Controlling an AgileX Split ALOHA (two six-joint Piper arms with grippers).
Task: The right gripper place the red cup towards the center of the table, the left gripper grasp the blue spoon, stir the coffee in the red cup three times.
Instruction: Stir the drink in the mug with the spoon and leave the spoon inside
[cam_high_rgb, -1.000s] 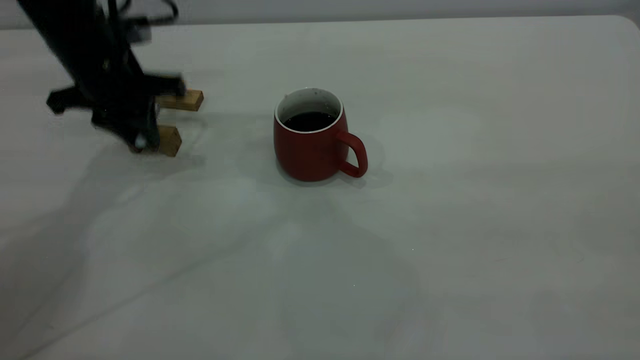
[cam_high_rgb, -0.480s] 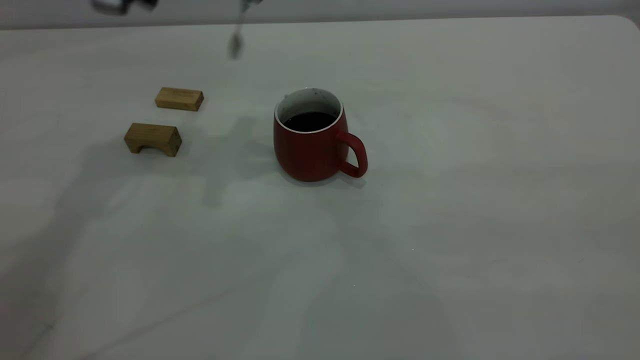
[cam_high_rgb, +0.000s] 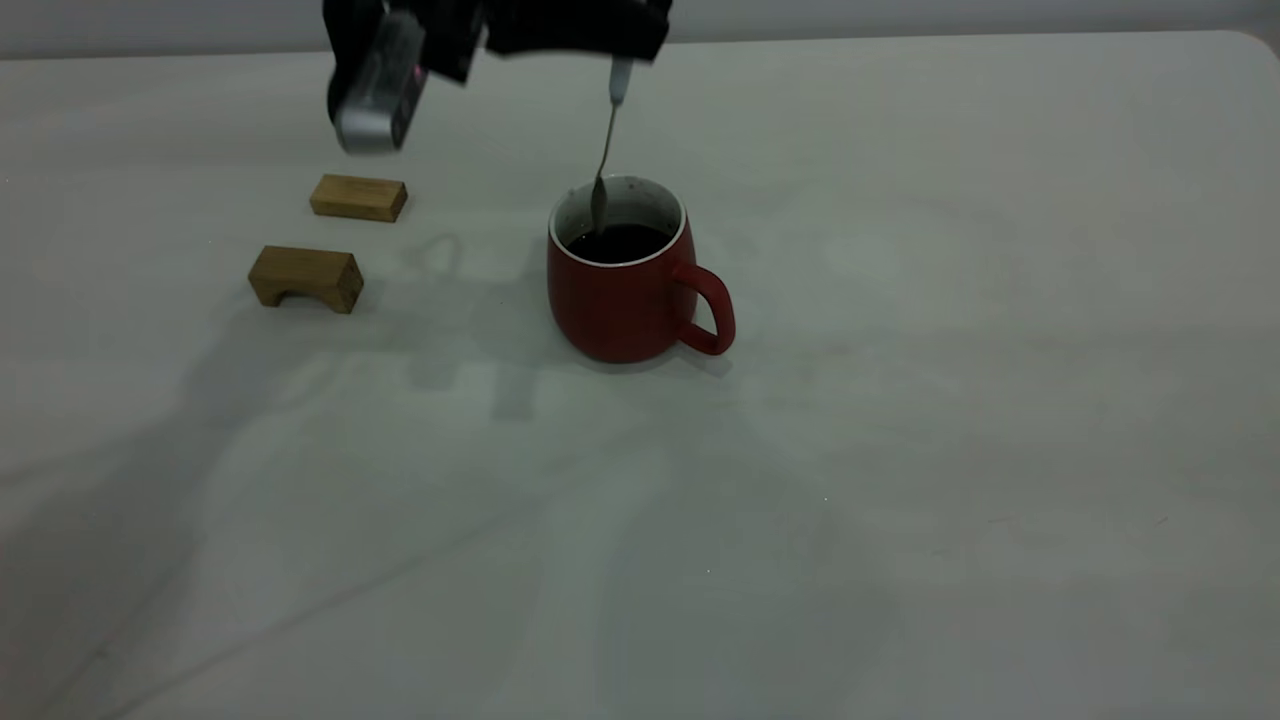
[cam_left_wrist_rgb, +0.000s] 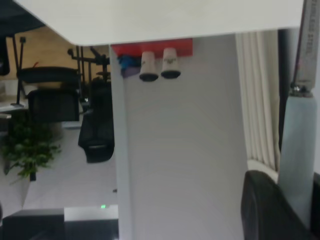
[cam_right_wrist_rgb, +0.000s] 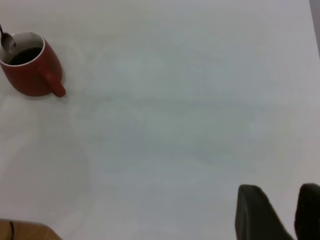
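Spoon hanging over the cup

The black left gripper clamps the pale-blue-handled metal spoon, bowl inside the dark red mug's rim; the right gripper's jaws stand slightly apart, empty.

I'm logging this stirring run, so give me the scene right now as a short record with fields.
left pincer: above the cup at the exterior view's top edge, shut on the blue spoon
blue spoon: hanging nearly upright, bowl inside the cup's rim at its far left side
red cup: upright near mid-table, handle toward the right
coffee: dark, inside the cup
wooden blocks: two left of the cup, apart from it
right pincer: open, away from the cup, over bare table
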